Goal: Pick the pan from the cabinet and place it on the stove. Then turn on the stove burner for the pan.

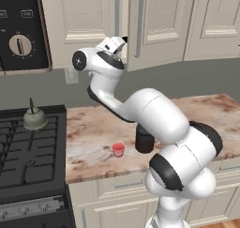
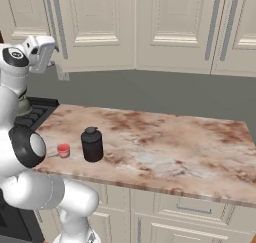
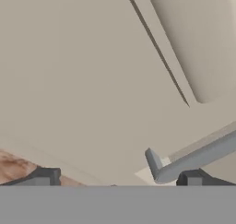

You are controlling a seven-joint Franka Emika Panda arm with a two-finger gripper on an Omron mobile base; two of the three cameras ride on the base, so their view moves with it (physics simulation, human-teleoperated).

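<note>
Cabinet [image 1: 154, 25] handle [image 3: 193, 159] beside spread fingers [image 3: 191, 178].

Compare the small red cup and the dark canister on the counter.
The red cup is short and open-topped; the dark canister is taller, wider and closed with a knobbed lid. The cup is bright red, the canister near black. Both stand upright on the marbled counter, side by side, apart.
</note>
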